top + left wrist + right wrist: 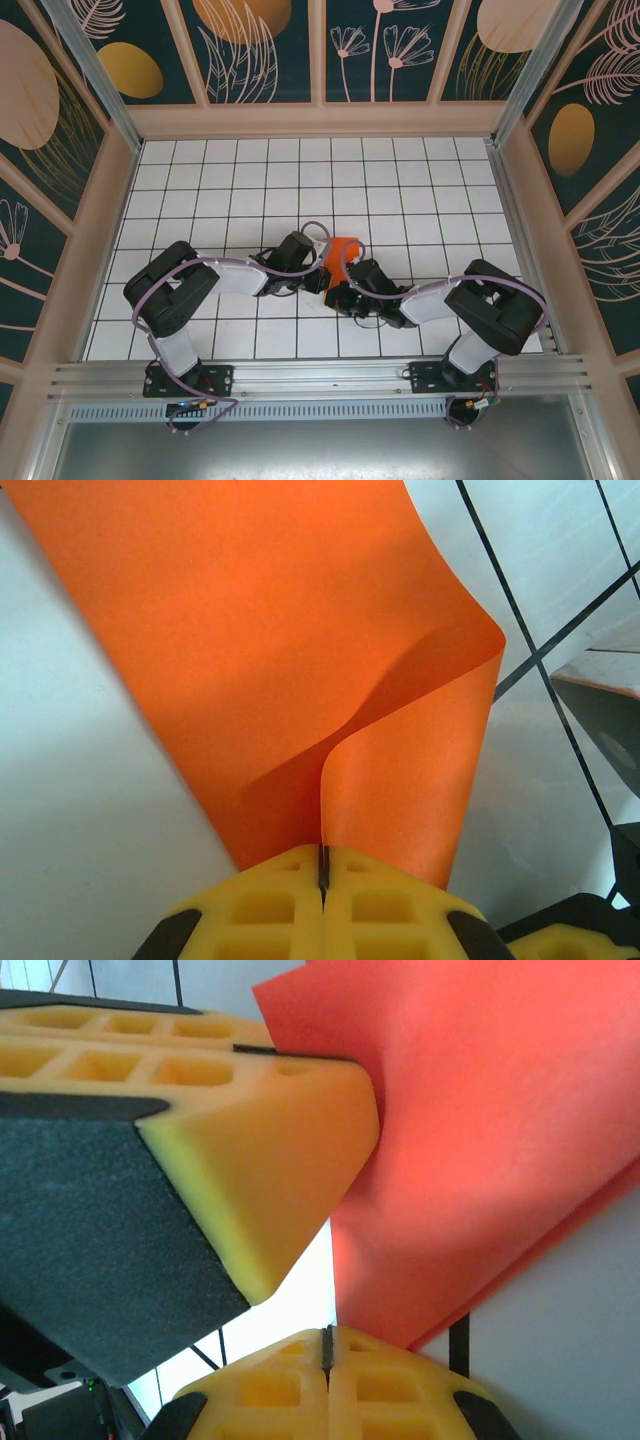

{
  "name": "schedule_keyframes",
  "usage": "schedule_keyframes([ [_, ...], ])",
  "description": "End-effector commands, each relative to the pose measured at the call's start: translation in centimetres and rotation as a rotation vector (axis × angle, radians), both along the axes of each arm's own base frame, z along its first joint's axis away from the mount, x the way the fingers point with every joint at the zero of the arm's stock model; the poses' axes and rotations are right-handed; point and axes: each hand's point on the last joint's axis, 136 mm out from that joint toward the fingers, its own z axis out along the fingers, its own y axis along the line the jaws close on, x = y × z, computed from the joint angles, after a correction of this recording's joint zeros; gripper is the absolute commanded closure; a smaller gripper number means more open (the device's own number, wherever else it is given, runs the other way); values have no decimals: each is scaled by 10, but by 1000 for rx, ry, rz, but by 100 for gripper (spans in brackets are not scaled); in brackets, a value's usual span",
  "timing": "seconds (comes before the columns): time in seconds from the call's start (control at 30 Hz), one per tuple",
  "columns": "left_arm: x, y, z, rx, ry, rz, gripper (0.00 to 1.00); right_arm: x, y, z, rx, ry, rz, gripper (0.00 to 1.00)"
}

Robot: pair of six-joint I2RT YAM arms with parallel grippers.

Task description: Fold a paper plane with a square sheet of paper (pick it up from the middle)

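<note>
So the thin bright orange sheet of paper (pixel 345 250) is up off the white tiled tabletop (pixel 250 180), roughly dead centre between the two arms in the top view. The left gripper (pixel 322 263) comes at it from about 8 o'clock and the right gripper (pixel 336 289) from about 4.

On the left wrist cam, the left gripper (pixel 322 875) sits at 6 o'clock with its yellow foam jaws squeezed tight. The sheet's (pixel 250 630) curled edge runs straight into the seam, so it's pinching the paper, which fans out toward 12.

On the right wrist cam, the right gripper (pixel 327 1355) is clamped shut too. The paper's (pixel 500 1140) edge drops into its seam, so it looks pinched there as well. The left gripper (pixel 270 1110) grips the sheet at around 10 o'clock.
</note>
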Motion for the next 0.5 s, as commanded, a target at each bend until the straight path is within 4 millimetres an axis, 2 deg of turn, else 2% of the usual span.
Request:
schedule_keyframes([
  [0.0,-12,20,-23,90,60,16,95,-4,-1,-9,-47,27,8,94],
  [0.2,-11,20,-22,92,56,16,95,13,-2,29,40,-61,-23,93],
  [0.37,-11,21,-22,96,56,16,95,25,-8,34,81,-70,-46,93],
  [0.47,-11,21,-22,98,56,16,95,30,-13,27,64,-63,-58,93],
])
